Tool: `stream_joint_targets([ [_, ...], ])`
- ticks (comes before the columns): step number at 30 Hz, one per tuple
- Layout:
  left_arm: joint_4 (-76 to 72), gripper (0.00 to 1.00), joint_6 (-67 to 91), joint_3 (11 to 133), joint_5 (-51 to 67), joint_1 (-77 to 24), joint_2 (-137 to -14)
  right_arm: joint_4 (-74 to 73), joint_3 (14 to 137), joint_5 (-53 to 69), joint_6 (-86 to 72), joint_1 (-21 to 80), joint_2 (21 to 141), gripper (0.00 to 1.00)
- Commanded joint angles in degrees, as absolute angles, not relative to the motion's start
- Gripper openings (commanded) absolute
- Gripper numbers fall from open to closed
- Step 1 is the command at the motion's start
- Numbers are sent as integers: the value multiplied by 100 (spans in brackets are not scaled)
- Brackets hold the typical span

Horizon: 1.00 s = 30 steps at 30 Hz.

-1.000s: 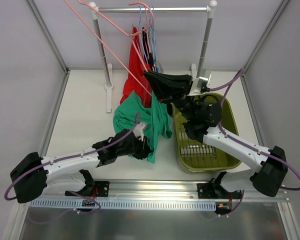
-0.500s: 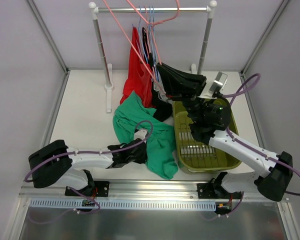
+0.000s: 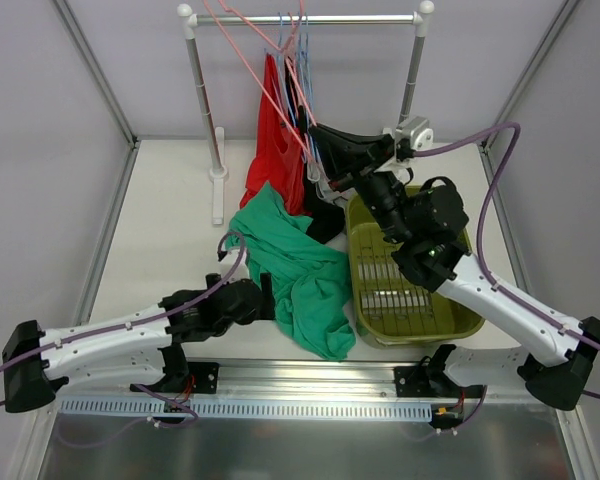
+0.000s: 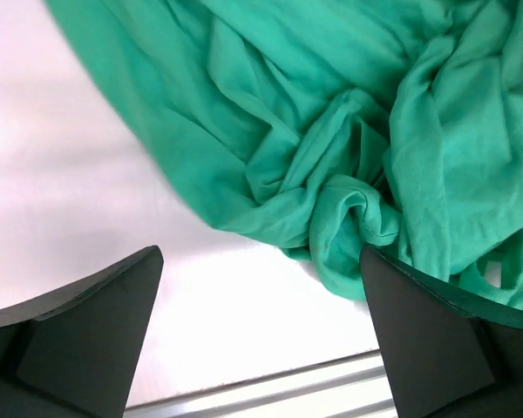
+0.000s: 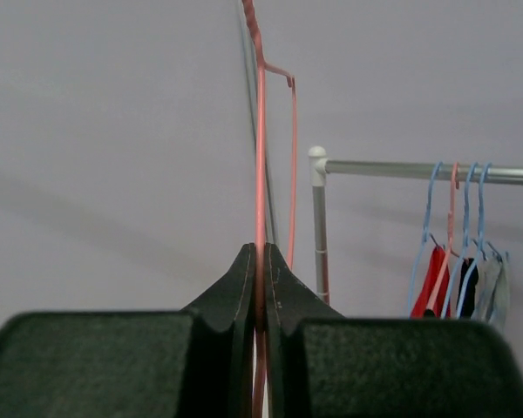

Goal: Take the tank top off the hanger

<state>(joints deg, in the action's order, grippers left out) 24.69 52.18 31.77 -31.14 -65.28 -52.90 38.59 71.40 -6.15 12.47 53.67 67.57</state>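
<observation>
White table (image 3: 160,230) between grey walls, rack (image 3: 310,18) at rear: the green tank top (image 3: 295,275) now lies crumpled on it beside the basket (image 3: 460,310), released by the left gripper (image 4: 260,266), which has spread and drawn back. Right gripper (image 5: 258,254) stays clenched on the pink hanger (image 5: 260,174).

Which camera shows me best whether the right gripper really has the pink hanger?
Right wrist: the pink hanger runs straight between the fingers of the shut right gripper. The top external view shows the hanger held high, but the grip is small there. The left wrist shows none of it.
</observation>
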Motion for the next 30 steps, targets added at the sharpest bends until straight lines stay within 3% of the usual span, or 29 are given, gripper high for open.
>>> stream_joint_targets([
  [1, 3726, 99, 5309, 3708, -3682, -6548, -4879, 3183, 7514, -1388, 1582, 5458, 6881, 0],
  [18, 6072, 99, 4430, 5659, -4254, -6486, -4395, 1820, 9051, -2803, 984, 5484, 8620, 0],
  [30, 6161, 99, 3849, 5511, -4165, -6486, -3833, 915, 12338, -2980, 722, 5063, 11177, 0],
])
